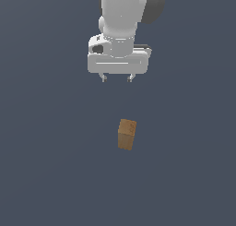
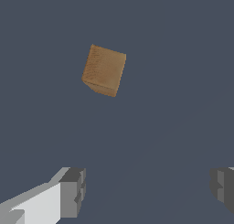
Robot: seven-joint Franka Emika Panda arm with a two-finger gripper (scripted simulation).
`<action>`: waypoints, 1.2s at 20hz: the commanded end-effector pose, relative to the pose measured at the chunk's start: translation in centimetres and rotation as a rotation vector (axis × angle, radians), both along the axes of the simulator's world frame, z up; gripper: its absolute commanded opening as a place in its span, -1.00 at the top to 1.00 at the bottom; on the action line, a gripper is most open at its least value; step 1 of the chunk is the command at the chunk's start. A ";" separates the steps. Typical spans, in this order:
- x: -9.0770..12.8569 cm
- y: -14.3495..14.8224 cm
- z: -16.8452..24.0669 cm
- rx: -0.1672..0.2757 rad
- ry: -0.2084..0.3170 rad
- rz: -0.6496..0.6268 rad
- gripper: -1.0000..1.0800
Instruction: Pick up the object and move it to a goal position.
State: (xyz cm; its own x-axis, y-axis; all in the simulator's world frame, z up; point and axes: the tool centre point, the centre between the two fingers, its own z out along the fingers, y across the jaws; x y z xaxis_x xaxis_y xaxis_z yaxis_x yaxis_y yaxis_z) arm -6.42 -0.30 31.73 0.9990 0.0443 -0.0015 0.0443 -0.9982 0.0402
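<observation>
White gripper [image 1: 116, 78], jaws spread, hangs apart from a small wooden block [image 1: 126, 134]; likely light, rigid, graspable across its narrow sides.

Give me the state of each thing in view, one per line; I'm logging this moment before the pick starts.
Block: standing on the dark surface, turned at a slight angle, not held, nothing touching it.
Gripper: open, empty, held above the surface, apart from the block; in the wrist view its fingers stand wide apart with nothing between them.
</observation>
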 end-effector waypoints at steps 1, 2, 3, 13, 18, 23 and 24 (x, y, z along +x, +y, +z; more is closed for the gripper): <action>0.0 0.0 0.0 0.000 0.000 0.000 -0.92; 0.0 0.1 0.0 0.000 0.000 0.001 -0.92; 0.0 0.3 -0.1 0.001 0.001 0.003 -0.92; -0.5 3.7 -1.2 0.014 0.021 0.051 -0.92; 0.0 3.6 -1.4 0.015 0.019 0.037 -0.92; 1.5 3.7 -2.4 0.019 0.016 0.003 -0.92; 1.9 3.8 -2.6 0.020 0.015 -0.006 -0.92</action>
